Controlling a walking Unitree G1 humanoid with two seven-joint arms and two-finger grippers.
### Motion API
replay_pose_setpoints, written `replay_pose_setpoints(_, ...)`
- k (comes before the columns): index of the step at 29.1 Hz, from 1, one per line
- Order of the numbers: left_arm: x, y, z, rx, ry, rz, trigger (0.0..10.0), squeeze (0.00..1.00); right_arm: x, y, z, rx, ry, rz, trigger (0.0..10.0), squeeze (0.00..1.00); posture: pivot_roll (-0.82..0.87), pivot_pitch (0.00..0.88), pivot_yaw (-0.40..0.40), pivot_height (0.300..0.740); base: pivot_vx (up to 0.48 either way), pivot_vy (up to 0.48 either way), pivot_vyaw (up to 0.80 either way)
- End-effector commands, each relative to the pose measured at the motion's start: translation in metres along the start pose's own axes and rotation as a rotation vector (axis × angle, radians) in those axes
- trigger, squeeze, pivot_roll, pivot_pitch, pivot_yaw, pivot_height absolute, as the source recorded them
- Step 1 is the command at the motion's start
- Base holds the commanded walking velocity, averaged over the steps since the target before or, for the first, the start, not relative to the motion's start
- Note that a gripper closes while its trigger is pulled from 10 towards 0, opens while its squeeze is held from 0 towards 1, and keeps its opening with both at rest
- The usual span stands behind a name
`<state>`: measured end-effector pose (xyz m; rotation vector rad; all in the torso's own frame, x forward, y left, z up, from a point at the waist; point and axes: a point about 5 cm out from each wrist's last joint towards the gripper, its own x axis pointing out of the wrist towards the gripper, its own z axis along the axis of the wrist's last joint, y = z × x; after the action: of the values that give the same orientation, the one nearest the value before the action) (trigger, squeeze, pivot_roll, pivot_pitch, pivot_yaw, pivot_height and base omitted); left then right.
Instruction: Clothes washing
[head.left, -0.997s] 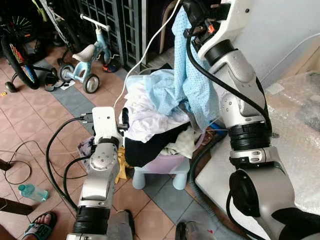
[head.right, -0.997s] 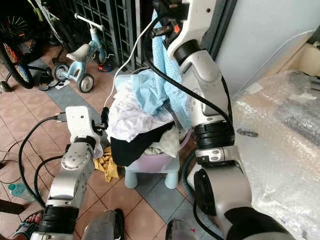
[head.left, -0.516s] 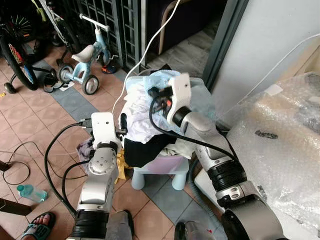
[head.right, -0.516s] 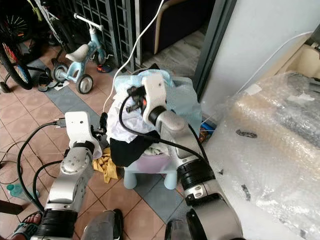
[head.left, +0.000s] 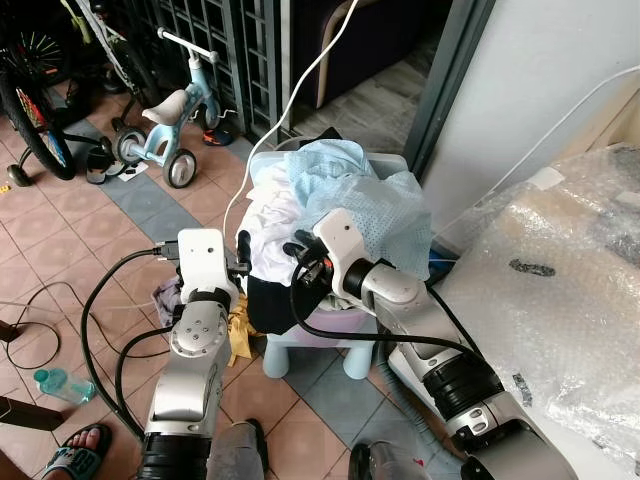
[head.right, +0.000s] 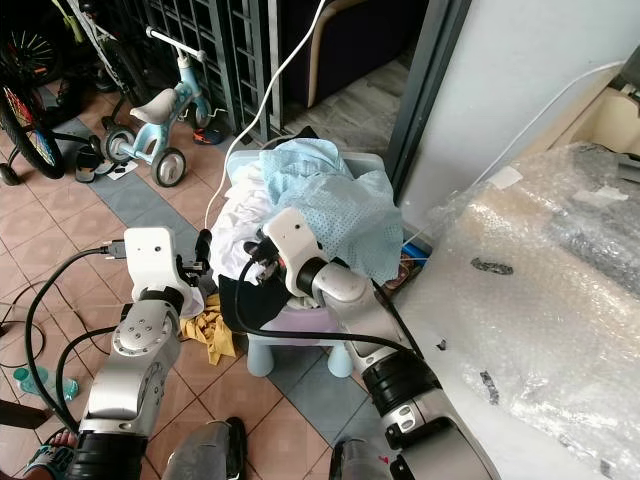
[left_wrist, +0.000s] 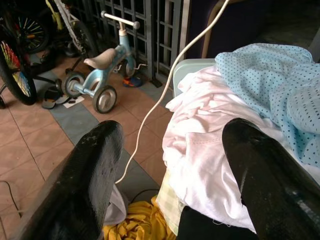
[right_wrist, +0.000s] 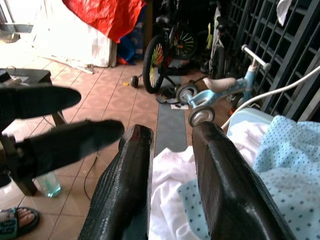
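Observation:
A heap of laundry sits in a purple basin (head.left: 335, 325) on a small pale stool (head.left: 300, 352). A light blue dotted garment (head.left: 365, 200) lies draped over the top of the heap. Under it are a white garment (head.left: 270, 225) and a black one (head.left: 268, 300). My right gripper (head.left: 299, 258) is low against the front of the heap, open, with nothing between its fingers (right_wrist: 207, 165). My left gripper (head.left: 243, 252) is at the heap's left side, open wide and empty, its fingers (left_wrist: 95, 165) apart from the white cloth (left_wrist: 200, 155).
A yellow cloth (head.left: 240, 335) lies on the tiled floor beside the stool. A white cable (head.left: 290, 110) hangs down past the basin. A child's tricycle (head.left: 175, 115) and a bicycle (head.left: 35, 110) stand at the back left. A bubble-wrapped bulk (head.left: 560, 290) is on the right. A water bottle (head.left: 65, 385) and a person's sandalled foot (head.left: 75, 450) are near left.
My right arm came down from high up, where it held the blue dotted garment. The garment now lies on top of the heap and the right gripper has let go of it.

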<state>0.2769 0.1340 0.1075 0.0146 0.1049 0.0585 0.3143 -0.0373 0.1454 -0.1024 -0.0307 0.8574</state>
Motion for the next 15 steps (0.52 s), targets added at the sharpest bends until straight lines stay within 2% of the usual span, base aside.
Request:
replay_pose_setpoints(1, -0.004, 0.0, 0.001, 0.012, 0.005, -0.007, 10.0, 0.0, -0.002, -0.012, 0.024, 0.003, -0.102, -0.041, 10.0, 1.0, 0.06, 0.14, -0.007, 0.74, 0.0, 0.0, 0.0)
replay_pose_setpoints(4, -0.005, 0.0, 0.0, 0.013, 0.011, -0.01, 10.0, 0.0, -0.003, -0.021, 0.037, -0.01, -0.154, -0.079, 10.0, 1.0, 0.06, 0.145, -0.005, 0.74, 0.0, 0.0, 0.0)
replay_pose_setpoints(6, -0.005, 0.0, 0.001, 0.013, 0.011, -0.01, 10.0, 0.0, -0.005, -0.029, 0.041, -0.057, -0.157, -0.111, 10.0, 1.0, 0.06, 0.145, -0.006, 0.74, 0.0, 0.0, 0.0)
replay_pose_setpoints(7, -0.006, 0.0, 0.001, 0.013, 0.013, -0.011, 10.0, 0.0, -0.006, -0.043, 0.036, -0.163, -0.084, -0.194, 10.0, 1.0, 0.06, 0.145, -0.007, 0.74, 0.0, 0.0, 0.0)
replay_pose_setpoints(9, -0.007, 0.0, 0.001, 0.014, 0.017, -0.012, 10.0, 0.0, -0.012, -0.061, 0.025, -0.236, 0.02, -0.315, 10.0, 1.0, 0.06, 0.147, -0.008, 0.74, 0.0, 0.0, 0.0)
replay_pose_setpoints(11, -0.008, -0.001, 0.001, 0.013, 0.021, -0.013, 10.0, 0.0, -0.02, -0.075, 0.014, -0.208, 0.075, -0.404, 10.0, 1.0, 0.06, 0.15, -0.008, 0.74, 0.0, 0.0, 0.0)
replay_pose_setpoints(12, -0.009, -0.001, 0.001, 0.012, 0.024, -0.013, 10.0, 0.0, -0.025, -0.08, 0.004, -0.231, 0.139, -0.429, 10.0, 1.0, 0.06, 0.155, -0.008, 0.74, 0.0, 0.0, 0.0)
replay_pose_setpoints(15, -0.01, 0.0, 0.0, 0.014, 0.028, -0.013, 10.0, 0.0, -0.032, -0.083, -0.014, -0.238, 0.238, -0.438, 10.0, 1.0, 0.07, 0.16, -0.006, 0.74, 0.0, 0.0, 0.0)
